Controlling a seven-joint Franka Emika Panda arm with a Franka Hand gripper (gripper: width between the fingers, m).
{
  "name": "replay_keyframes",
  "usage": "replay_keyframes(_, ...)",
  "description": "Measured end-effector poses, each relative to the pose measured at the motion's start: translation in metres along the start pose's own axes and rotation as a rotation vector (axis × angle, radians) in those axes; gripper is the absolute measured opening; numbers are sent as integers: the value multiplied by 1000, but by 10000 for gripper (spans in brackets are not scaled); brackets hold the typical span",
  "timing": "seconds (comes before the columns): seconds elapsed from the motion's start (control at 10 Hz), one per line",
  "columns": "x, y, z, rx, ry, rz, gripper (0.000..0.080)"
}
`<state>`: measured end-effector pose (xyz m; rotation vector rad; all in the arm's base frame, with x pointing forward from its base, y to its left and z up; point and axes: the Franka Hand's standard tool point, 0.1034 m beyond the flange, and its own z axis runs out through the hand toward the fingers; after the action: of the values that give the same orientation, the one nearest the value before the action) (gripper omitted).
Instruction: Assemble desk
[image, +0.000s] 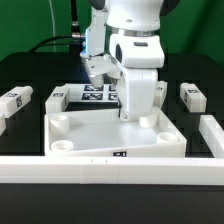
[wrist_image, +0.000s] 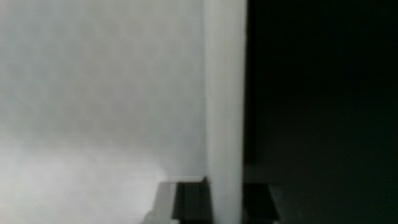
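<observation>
The desk top (image: 100, 135), a white tray with a raised rim and round corner sockets, lies flat in the middle of the black table. My gripper (image: 128, 116) reaches down onto its far rim. In the wrist view the rim (wrist_image: 222, 100) runs as a white strip between the two dark fingers (wrist_image: 189, 203), which stand one on each side and press on it, so my gripper (wrist_image: 222, 203) is shut on the rim. Loose white legs with tags lie on the exterior view's left (image: 16, 100) (image: 57, 97) and right (image: 190, 95).
The marker board (image: 97, 93) lies behind the desk top, partly hidden by the arm. A long white border bar (image: 110, 166) runs along the front, and shorter bars stand at the exterior view's right (image: 211, 133) and left (image: 4, 126).
</observation>
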<state>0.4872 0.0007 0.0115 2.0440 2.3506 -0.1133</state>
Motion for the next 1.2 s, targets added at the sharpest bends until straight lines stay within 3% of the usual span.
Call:
replay_keyframes(0.3, 4, 1, -1, -2, 1, 43, 59)
replay_keyframes(0.5, 28, 9, -3, -12, 1, 154, 59)
replay_keyframes(0.7, 54, 28, -5, -35, 6, 254, 59)
replay_keyframes(0.9, 65, 36, -6, -44, 7, 256, 59)
replay_keyframes(1.2, 66, 36, -6, -25, -6, 253, 59)
